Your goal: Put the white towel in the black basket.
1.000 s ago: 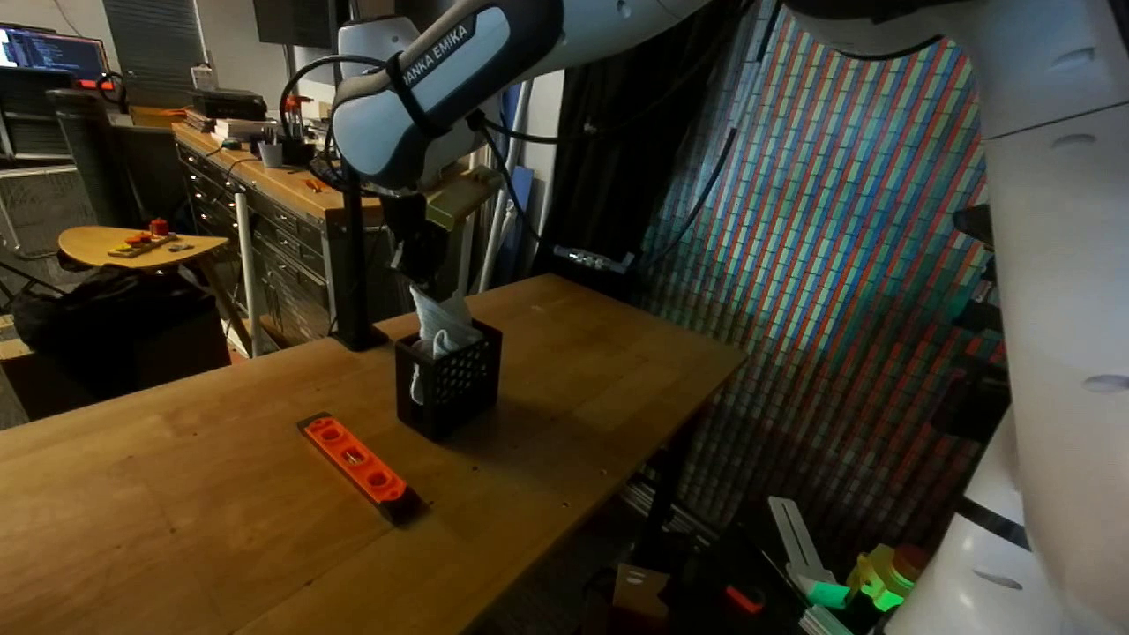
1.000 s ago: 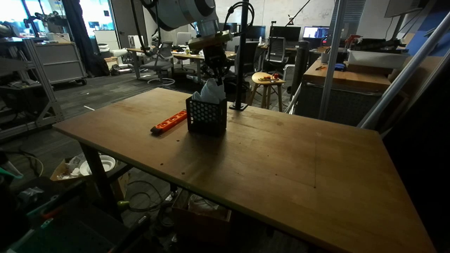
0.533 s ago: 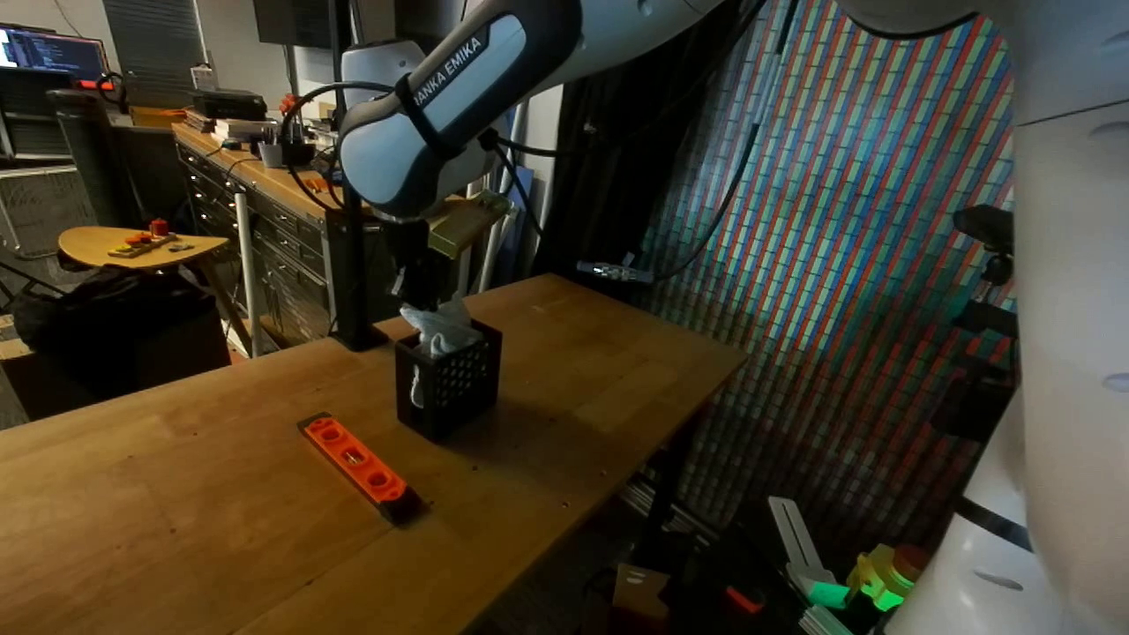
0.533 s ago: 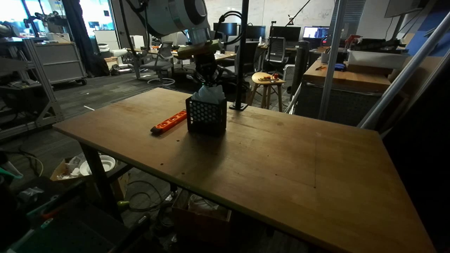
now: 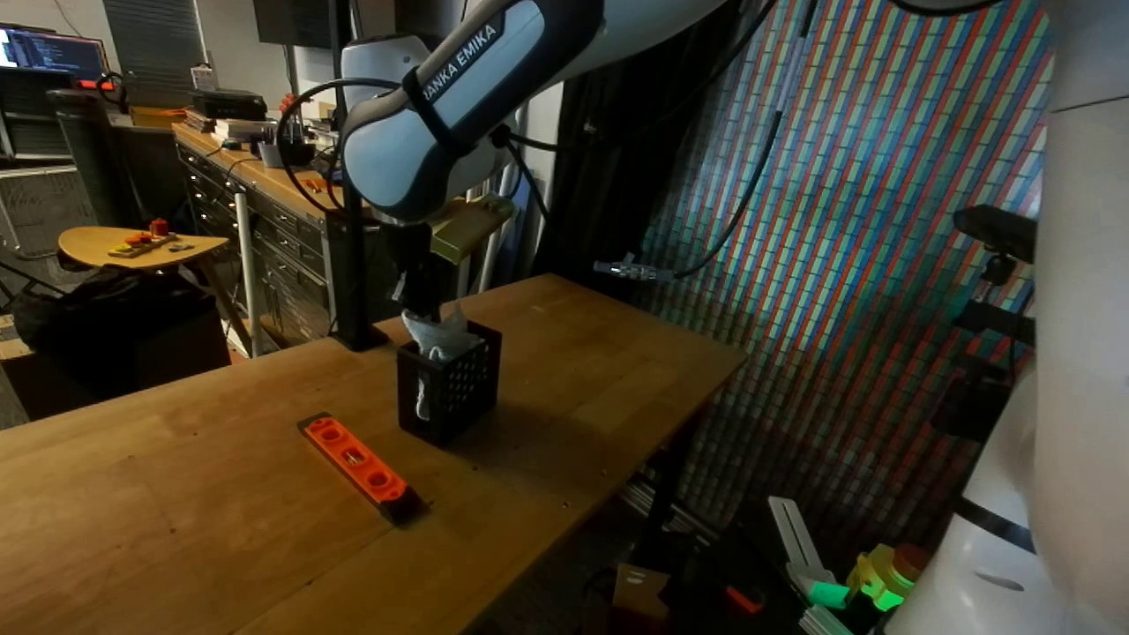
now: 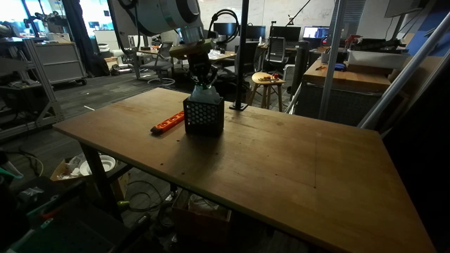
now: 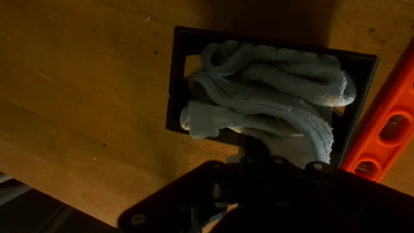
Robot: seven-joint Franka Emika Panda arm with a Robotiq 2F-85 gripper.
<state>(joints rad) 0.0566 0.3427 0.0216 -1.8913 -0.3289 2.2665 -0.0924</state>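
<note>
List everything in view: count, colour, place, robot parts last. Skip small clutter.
Table: one, brown wood, both exterior views.
Basket: one, black, on the table.
Towel: one, grey-white, in the basket, partly above its rim.
Level: one, orange with dark ends, beside the basket.
Pole: one, black, at the table's edge.
Stool: one, light wood, past the table.
Bench: at least one, wood-topped, background.
Panel: one, multicoloured, background.
Monitors: several, mostly dark, background.
Chairs: several, dark or grey, background.
Boxes: at least two, brown, by the table.
Arm: one, whitish, over the table.
Jaws: one pair, black, closed, at the towel.
</note>
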